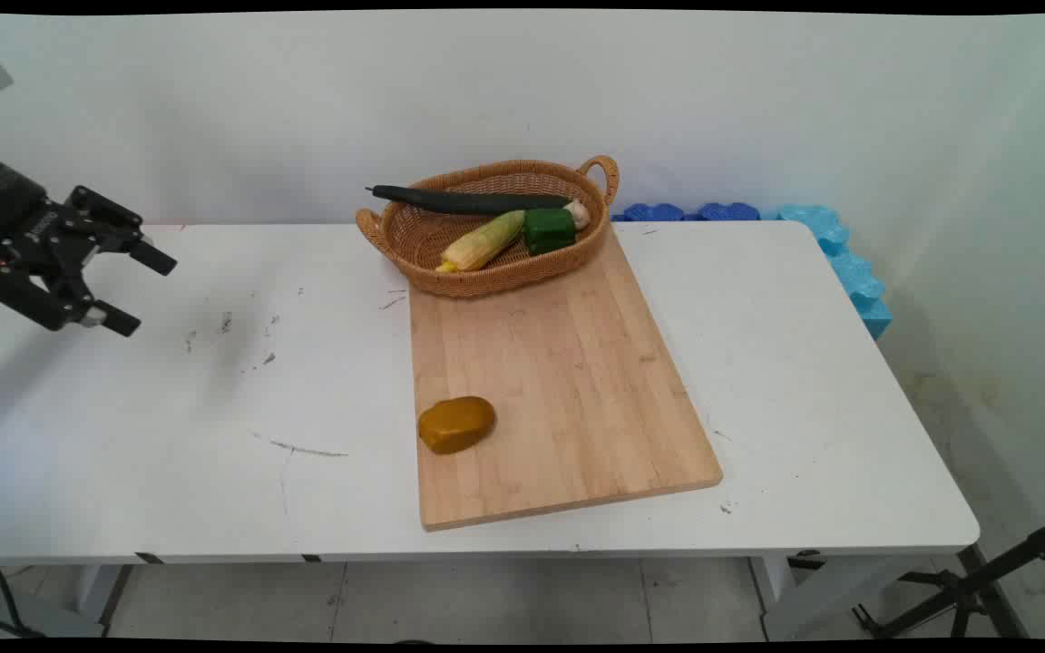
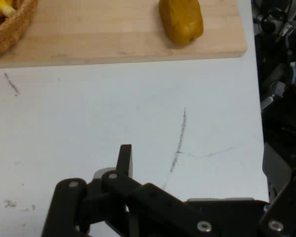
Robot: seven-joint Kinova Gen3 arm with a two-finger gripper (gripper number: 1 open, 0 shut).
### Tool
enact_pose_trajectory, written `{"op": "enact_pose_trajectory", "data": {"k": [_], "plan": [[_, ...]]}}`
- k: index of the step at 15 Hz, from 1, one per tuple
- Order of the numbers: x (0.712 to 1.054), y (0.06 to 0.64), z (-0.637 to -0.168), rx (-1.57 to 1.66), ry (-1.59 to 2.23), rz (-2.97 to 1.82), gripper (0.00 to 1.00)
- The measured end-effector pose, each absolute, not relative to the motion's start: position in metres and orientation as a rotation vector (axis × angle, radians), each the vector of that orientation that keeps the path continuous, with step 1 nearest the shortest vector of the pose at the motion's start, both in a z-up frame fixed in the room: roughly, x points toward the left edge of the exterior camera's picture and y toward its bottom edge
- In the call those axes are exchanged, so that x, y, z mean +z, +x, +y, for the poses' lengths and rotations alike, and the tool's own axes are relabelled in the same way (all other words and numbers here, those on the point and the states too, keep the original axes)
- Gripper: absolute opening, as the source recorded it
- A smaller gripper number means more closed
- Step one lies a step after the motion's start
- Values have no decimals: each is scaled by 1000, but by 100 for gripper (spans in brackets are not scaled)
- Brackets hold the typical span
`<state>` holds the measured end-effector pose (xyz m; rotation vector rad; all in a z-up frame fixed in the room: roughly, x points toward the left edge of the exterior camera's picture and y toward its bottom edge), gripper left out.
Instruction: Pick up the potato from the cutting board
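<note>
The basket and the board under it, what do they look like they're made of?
The basket looks like woven wicker or rattan: tan strands, looped handles, matte. The board looks like light wood, perhaps bamboo: joined strips with visible grain, smooth and unglossy.

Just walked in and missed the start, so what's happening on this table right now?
Nothing is being held. The arm's end effector hangs open above the table's left side, well away from the food. A yellow-brown potato lies on the near left corner of the cutting board. At the board's far end sits a wicker basket holding a cucumber, corn, a green pepper and a pale garlic bulb.
</note>
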<state>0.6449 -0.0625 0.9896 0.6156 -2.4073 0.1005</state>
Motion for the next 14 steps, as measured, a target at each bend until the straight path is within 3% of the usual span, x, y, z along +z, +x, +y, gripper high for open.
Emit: {"op": "enact_pose_trajectory", "data": {"k": [14], "plan": [[936, 536, -103, 120, 598, -2498, 100]]}}
